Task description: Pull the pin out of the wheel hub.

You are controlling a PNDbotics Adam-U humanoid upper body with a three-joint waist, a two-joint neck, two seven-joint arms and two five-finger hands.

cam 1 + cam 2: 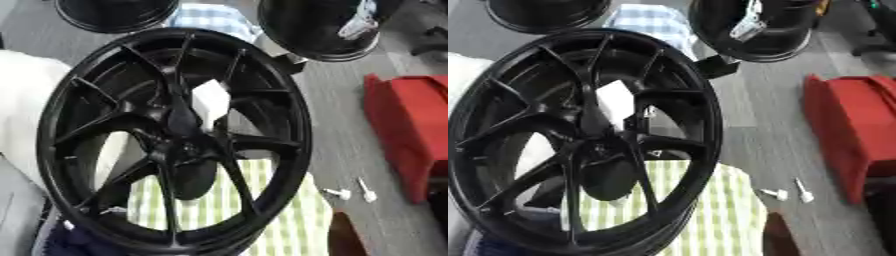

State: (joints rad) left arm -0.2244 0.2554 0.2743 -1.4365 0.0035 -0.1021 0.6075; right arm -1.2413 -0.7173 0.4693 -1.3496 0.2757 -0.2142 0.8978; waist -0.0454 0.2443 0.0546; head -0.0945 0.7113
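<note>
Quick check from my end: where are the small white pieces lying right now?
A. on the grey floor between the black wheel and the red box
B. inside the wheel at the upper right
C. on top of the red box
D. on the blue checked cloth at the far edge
A: the two small white pieces lie on the grey floor, right of the black wheel and left of the red box.

Hub (175,145): glossy black metal, smooth spokes. Checked green cloth (280,220) noted beneath. Red case (411,130): matt plastic. Floor (341,150): grey carpet.
</note>
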